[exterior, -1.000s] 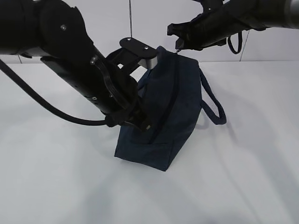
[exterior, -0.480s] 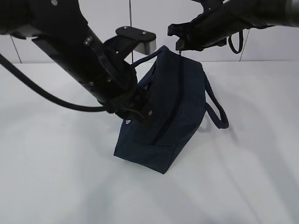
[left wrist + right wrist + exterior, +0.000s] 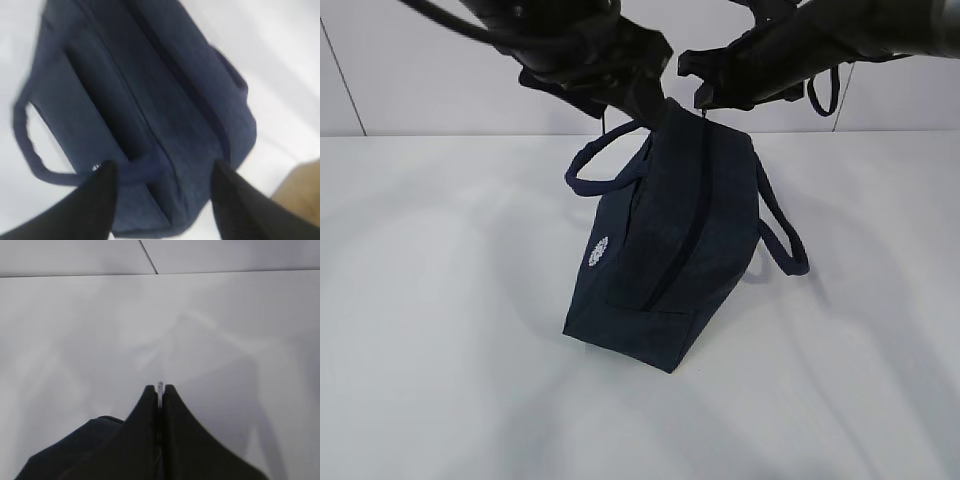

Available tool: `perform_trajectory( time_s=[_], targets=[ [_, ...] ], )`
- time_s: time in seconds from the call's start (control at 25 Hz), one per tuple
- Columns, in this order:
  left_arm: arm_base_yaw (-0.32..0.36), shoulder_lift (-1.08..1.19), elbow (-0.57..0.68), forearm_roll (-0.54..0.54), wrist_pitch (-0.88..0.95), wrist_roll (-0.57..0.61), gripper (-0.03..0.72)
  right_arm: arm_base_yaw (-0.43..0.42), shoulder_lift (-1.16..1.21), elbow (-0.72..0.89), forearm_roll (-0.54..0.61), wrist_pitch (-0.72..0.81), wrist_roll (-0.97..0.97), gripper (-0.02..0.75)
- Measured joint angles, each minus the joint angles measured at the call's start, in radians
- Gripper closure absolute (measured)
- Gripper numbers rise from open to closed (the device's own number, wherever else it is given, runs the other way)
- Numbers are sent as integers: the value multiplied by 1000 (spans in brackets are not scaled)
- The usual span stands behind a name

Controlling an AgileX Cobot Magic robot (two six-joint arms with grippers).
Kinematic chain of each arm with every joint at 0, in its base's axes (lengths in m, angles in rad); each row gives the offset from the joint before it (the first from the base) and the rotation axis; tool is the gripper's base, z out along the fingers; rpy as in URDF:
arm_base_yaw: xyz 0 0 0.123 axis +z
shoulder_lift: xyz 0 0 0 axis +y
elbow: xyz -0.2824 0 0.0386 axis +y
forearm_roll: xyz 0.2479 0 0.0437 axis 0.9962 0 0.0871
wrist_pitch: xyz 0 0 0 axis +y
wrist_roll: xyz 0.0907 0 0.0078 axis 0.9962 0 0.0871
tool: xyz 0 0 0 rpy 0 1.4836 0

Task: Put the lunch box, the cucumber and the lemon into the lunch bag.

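From the outside, your lunch bag (image 3: 670,240) stood tipped on the white table (image 3: 440,350), its long zipper line running up to your right gripper (image 3: 705,98). Your left wrist showed the left gripper (image 3: 162,192) open above the bag. Your right wrist showed fingers (image 3: 145,405) pinched on a thin metal piece (image 3: 160,390).

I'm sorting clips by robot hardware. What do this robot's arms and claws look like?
Both arms are matte black with chunky housings. The left claw ends in two broad, tapering black fingers. The right claw has two black fingers narrowing to slim tips. In the exterior view a black cable loop hangs beneath the right arm. No markings are legible.
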Motion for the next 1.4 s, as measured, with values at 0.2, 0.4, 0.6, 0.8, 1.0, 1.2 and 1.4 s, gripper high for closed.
perform_trajectory(
  time_s=[0.2,0.4,0.6,0.8,1.0,1.2,1.4],
  targets=[
    [58,97,-122,-59,53,-30,203,0,0,0,17,0,0,738],
    [70,225,-254,-92,105,-32,200,0,0,0,20,0,0,738],
    [81,338,-346,-103,116,-34,200,0,0,0,20,2,0,738],
    [91,414,-376,-138,116,-34,345,0,0,0,20,1,0,738],
    [91,420,-378,-140,117,4,664,0,2,0,20,1,0,738],
    [93,420,-378,-140,136,115,695,0,17,0,20,1,0,738],
    [93,418,-378,-138,157,180,697,0,40,0,26,-12,0,738]
  ],
)
